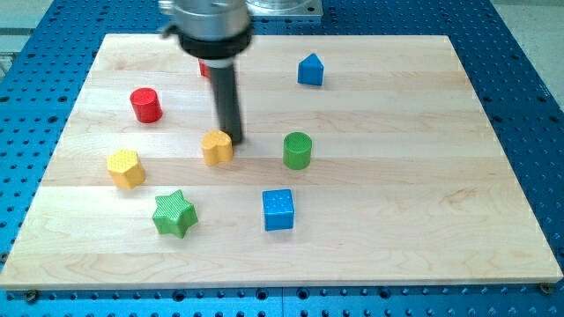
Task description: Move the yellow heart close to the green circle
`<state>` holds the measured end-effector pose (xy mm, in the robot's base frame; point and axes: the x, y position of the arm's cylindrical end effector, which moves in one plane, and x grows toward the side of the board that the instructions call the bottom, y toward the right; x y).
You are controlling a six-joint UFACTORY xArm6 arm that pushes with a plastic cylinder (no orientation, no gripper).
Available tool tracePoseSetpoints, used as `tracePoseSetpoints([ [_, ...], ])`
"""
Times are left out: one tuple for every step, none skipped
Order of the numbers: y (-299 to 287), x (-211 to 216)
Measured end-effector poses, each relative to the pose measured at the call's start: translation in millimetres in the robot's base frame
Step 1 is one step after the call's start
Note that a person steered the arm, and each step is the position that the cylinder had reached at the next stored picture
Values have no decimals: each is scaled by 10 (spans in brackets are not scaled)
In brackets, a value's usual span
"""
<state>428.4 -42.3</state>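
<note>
No writing or brand can be read anywhere; the desk is a pale wooden board with visible grain, lying on a blue perforated metal surface. There is no pincer: the arm ends in a dark rod, and my tip touches the upper right edge of the yellow heart at centre frame, with the ribbed-topped green circle near on its right. Around them stand a red cylinder, a yellow hexagon, a green star, a dotted-topped blue cube, a house-shaped blue block, and a red block mostly hidden behind the rod.

Bare board between yellow heart and green circle; seemingly unobstructed.
</note>
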Motion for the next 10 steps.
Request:
tracePoseSetpoints([
  [-433,-323],
  [-1052,-221],
  [-937,253],
  [-404,297],
  [-129,297],
  [-84,177],
  [-84,134],
  [-84,131],
  [-84,131],
  [-263,-261],
])
